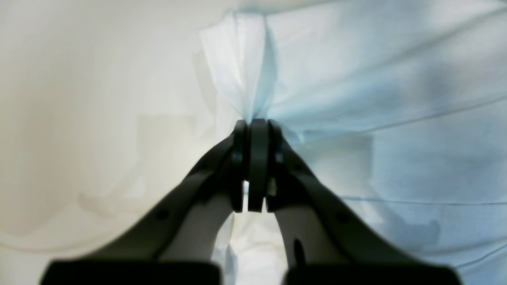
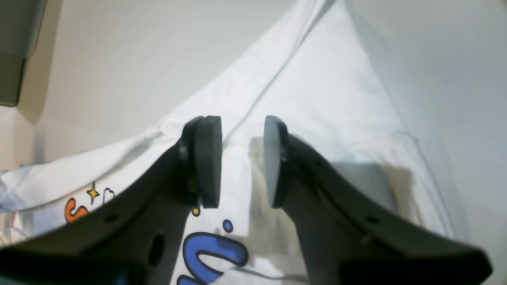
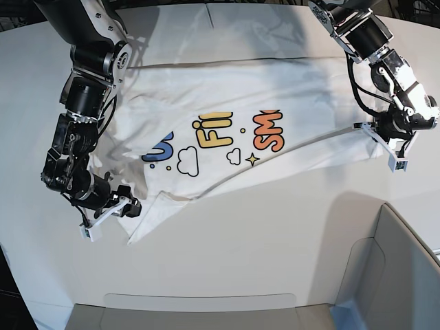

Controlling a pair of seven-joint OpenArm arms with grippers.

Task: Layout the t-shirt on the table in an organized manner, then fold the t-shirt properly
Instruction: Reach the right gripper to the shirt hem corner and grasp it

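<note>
On the left of the base view we see the right gripper (image 3: 129,206) low over the desk (image 3: 275,240), just beside the shirt (image 3: 227,103) at its near-left corner; in the right wrist view its jaws stand apart with a clear gap and nothing between them, the cloth lying below. The shirt is spread print-up across the middle of the desk, its blue, yellow and orange letters partly hidden by cloth lying across their far side. At the right, the left gripper (image 3: 385,141) sits at the shirt's right edge, and in its wrist view the jaws are pressed together on a pinch of white cloth that fans out from them. A grey-white bin (image 3: 395,275) stands at the near-right corner.
</note>
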